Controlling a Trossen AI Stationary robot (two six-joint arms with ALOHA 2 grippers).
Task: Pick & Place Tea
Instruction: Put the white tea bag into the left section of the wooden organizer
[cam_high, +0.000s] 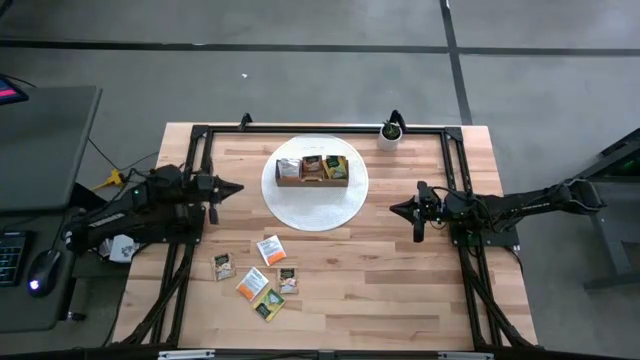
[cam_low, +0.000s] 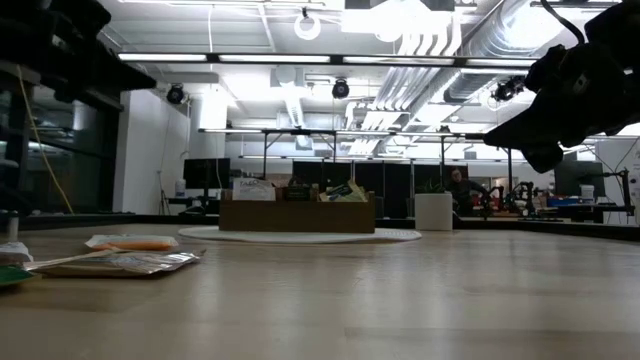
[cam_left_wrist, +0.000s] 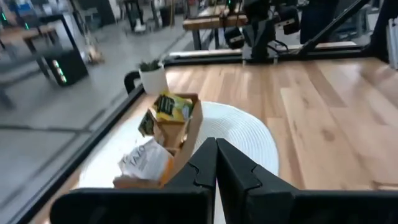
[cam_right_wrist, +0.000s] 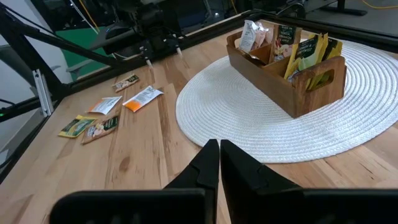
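Observation:
Several loose tea sachets (cam_high: 254, 278) lie flat on the wooden table, near its front left; the right wrist view shows them too (cam_right_wrist: 104, 112). More tea sachets (cam_right_wrist: 289, 43) stand upright in the three compartments of a brown wooden box (cam_high: 313, 172), which sits on a round white placemat (cam_high: 315, 208). My left gripper (cam_high: 236, 187) hovers shut at the mat's left side, pointing toward the box (cam_left_wrist: 186, 127). My right gripper (cam_high: 394, 208) hovers shut at the mat's right side. Neither holds anything.
A small potted plant (cam_high: 390, 133) stands at the table's far edge, right of the mat. A black frame (cam_high: 320, 130) runs along the table's far edge and down both sides. Bare wood lies between the mat and the near right corner (cam_high: 400, 290).

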